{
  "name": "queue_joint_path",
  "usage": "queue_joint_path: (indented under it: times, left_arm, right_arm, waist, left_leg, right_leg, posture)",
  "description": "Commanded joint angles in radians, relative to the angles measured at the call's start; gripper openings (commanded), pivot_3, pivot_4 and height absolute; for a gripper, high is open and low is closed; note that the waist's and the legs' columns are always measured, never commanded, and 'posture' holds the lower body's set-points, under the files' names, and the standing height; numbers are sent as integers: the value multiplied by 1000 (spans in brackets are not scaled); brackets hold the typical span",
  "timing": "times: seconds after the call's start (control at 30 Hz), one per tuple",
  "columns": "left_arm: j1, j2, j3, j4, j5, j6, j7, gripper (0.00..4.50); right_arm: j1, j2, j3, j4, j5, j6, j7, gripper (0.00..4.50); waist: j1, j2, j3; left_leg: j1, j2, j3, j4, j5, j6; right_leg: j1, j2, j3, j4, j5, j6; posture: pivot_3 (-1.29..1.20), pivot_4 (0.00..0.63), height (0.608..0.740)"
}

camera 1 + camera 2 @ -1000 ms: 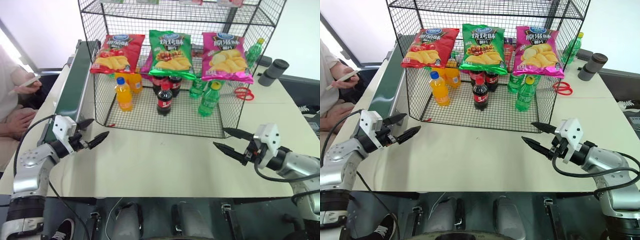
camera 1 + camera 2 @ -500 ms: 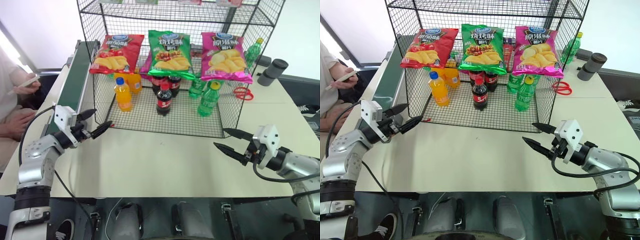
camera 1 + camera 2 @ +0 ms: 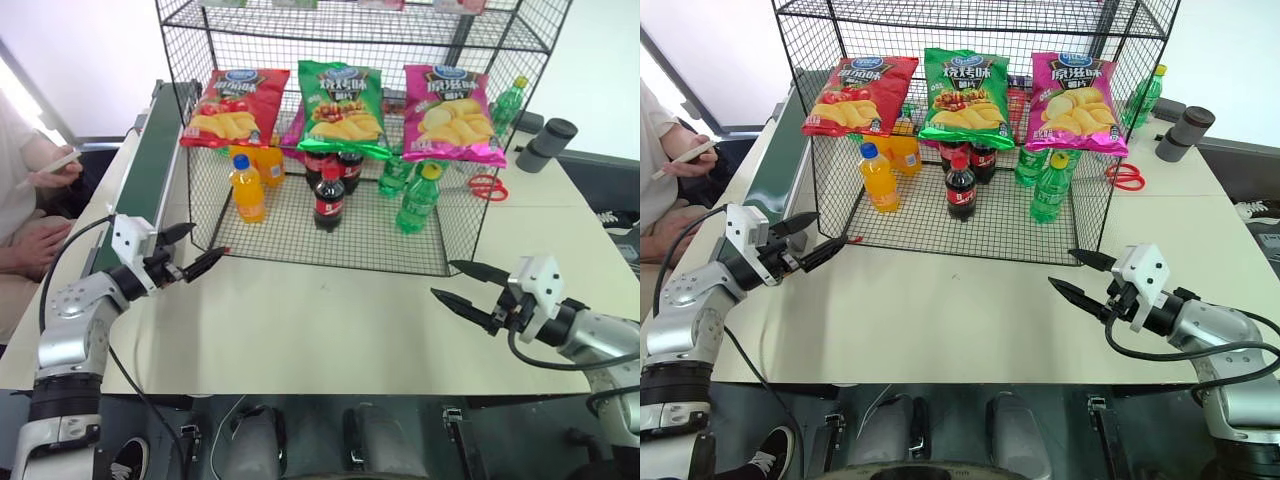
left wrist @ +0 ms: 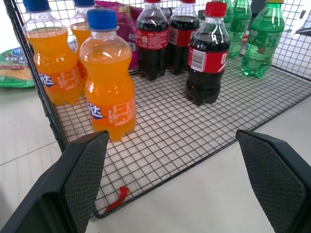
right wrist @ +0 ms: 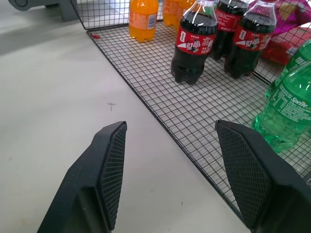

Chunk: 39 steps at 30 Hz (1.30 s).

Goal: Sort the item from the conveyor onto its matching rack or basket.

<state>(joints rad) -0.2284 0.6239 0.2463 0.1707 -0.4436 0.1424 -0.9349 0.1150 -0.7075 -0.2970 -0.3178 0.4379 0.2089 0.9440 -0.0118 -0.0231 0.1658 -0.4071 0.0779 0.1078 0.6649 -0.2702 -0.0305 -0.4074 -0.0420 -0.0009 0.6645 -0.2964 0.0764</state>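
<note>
Fingers spread and empty on both the left gripper (image 3: 188, 255) and right gripper (image 3: 466, 287), the green crisp bag (image 3: 342, 108) already hanging at the rack's (image 3: 330, 235) twelve o'clock; a careless reach could topple bottles.

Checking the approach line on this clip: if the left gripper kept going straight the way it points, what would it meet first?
Probably the rack: the left gripper, jaws open, points at its front corner. Past the mesh edge, the nearest orange soda bottle stands in line, as the wrist view suggests. Depth is unclear, so it might clear the corner wire.
</note>
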Motion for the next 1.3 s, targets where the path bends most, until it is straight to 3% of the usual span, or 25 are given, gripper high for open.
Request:
queue_joint_path:
  times: [0.03, 0.3, 1.3]
  left_arm:
    - [35, 27, 22, -54, -6, 10, -6, 4500]
    - [98, 28, 7, -103, -2, 17, -10, 4500]
    - [33, -9, -27, -89, 11, 5, -2, 4500]
  right_arm:
    - [15, -18, -33, -36, 23, 5, 0, 3015]
    - [83, -45, -72, -82, 45, 45, 5, 3015]
    - [23, -69, -51, -48, 32, 35, 9, 3015]
  waist:
    - [-1, 0, 0]
    - [1, 0, 0]
    - [1, 0, 0]
  left_leg:
    - [0, 0, 0, 0, 0, 0]
    - [0, 0, 0, 0, 0, 0]
    - [0, 0, 0, 0, 0, 0]
  right_leg:
    - [0, 0, 0, 0, 0, 0]
    - [1, 0, 0, 0, 0, 0]
    - [1, 0, 0, 0, 0, 0]
  posture:
    - [0, 150, 740]
    - [0, 150, 740]
    - [0, 150, 740]
